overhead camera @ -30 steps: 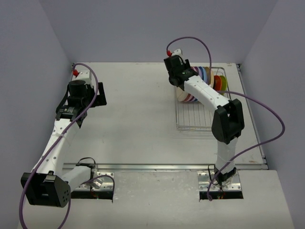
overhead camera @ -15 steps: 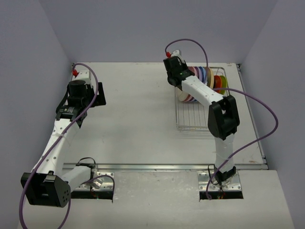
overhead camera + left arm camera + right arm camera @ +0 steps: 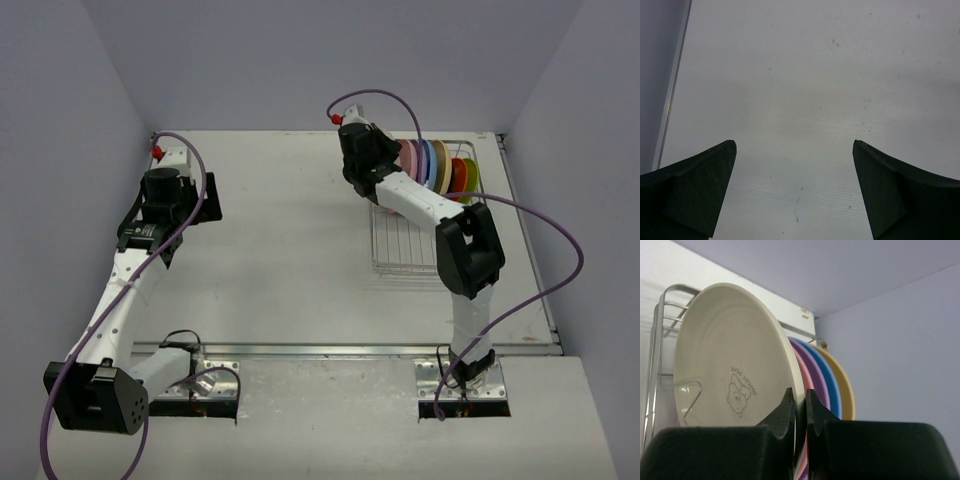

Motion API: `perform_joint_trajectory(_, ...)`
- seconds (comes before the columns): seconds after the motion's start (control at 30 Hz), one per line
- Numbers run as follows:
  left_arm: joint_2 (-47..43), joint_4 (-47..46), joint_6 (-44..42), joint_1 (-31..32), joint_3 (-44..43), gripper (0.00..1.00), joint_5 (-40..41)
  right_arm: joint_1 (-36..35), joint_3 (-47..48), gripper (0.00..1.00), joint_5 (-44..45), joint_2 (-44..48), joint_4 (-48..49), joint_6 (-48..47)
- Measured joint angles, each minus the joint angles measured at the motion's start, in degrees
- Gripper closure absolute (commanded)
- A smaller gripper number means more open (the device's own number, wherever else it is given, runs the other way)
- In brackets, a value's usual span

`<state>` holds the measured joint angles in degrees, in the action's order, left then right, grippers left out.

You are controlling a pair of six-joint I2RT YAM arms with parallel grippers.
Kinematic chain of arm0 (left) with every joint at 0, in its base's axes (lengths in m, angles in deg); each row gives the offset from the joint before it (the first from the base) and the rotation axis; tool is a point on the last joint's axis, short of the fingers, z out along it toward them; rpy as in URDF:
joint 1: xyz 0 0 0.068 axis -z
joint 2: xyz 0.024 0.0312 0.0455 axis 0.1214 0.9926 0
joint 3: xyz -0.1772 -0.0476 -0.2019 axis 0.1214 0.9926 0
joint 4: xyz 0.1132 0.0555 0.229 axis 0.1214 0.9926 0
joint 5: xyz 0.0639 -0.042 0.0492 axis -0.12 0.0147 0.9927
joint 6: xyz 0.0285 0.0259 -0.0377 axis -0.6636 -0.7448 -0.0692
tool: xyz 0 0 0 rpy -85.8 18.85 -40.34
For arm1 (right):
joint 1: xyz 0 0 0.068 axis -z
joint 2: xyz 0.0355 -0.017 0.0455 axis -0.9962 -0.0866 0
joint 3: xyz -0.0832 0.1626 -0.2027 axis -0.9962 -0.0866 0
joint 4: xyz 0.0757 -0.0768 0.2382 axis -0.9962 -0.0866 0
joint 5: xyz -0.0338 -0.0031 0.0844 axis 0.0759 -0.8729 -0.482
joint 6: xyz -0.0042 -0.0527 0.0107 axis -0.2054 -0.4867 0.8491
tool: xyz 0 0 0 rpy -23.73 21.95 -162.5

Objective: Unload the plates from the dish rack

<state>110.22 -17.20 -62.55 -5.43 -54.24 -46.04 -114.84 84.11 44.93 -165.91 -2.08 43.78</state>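
The dish rack [image 3: 400, 245] stands at the back right with a row of plates [image 3: 435, 165] on edge in it. In the right wrist view the cream plate [image 3: 730, 355] is nearest, with pink [image 3: 802, 371], lavender [image 3: 816, 377], blue [image 3: 833, 386] and tan [image 3: 848, 396] plates behind it. My right gripper [image 3: 799, 399] is shut on the cream plate's rim, one finger on each face; it also shows in the top view [image 3: 392, 165] at the row's left end. My left gripper [image 3: 794, 145] is open and empty over the bare table, and shows in the top view [image 3: 170, 212] at the back left.
The rack's wire side [image 3: 660, 340] rises left of the cream plate. Orange and lime green plates [image 3: 465, 175] fill the row's right end. Walls close in the table at the back and on both sides.
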Motion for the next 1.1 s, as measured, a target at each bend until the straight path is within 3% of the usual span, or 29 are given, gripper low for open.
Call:
perform_joint_trajectory(0.3,0.00,0.02,0.00,0.00,0.00,0.00,0.31,-0.39,-2.37,1.00,3.26,2.91,18.02,-18.13)
perform_joint_trajectory(0.53,-0.22,0.16,-1.45,-0.02,0.00,0.00,-2.40,-2.29,-5.00,1.00,3.46,6.98,30.16,-26.51)
perform_joint_trajectory(0.6,-1.46,0.35,-3.20,-0.06,0.04,0.00,-8.15,-3.29,-4.58,1.00,2.28,9.89,25.16,-22.35)
perform_joint_trajectory(0.67,-4.57,-0.25,-4.72,-0.06,0.50,0.00,-14.83,-3.88,-1.42,1.00,-1.55,13.01,12.53,-12.74)
perform_joint_trajectory(0.77,-10.47,-1.65,-5.60,-0.04,0.94,0.00,-22.23,-4.11,6.58,1.00,-12.90,17.24,-8.06,3.39)
perform_joint_trajectory(0.87,-11.66,-3.03,-5.42,0.00,0.32,0.00,-27.16,-4.11,10.64,1.00,-26.36,21.96,-21.21,14.70)
perform_joint_trajectory(1.1,-6.15,-5.73,-0.83,0.00,-0.84,0.08,-39.36,-4.00,8.32,1.00,-56.47,26.49,-34.75,26.31)
